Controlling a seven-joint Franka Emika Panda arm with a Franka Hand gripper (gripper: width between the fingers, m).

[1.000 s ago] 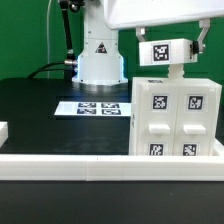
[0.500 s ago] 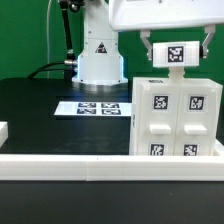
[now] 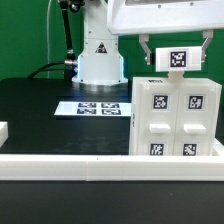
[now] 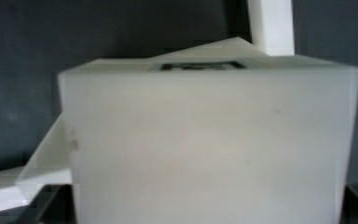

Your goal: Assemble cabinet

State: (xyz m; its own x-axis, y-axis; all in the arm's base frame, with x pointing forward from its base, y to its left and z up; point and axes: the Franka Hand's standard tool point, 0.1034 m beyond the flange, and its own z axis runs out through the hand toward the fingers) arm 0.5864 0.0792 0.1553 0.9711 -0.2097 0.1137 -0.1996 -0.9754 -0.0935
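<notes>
The cabinet body (image 3: 175,122) stands on the black table (image 3: 40,110), with four square tags on its front face. Its far side ends just inside the exterior view's right edge, and its foot is hidden behind the white rail (image 3: 100,165) that crosses in front of it. Directly above the body's top face sits the small tagged panel (image 3: 178,58), upright with its tag toward the camera. A narrow white stem below the panel reaches down to the body's top; whether it touches cannot be determined. The gripper (image 3: 177,55) pinches this panel, with one of its dark fingers (image 3: 148,52) on each side. In the wrist view the panel (image 4: 202,140) fills a little over half the picture, only a sliver of its tag (image 4: 202,67) shows, and the cabinet body beneath shows only at its corners. The arm points straight down over the body, and its white housing (image 3: 160,12) is cut off by the frame. To the exterior view's left of the body, bare table surface extends to a white object at the picture's edge. The marker board (image 3: 95,107) lies flat near the body's rear corner, and the robot base (image 3: 98,55) stands behind the board.
</notes>
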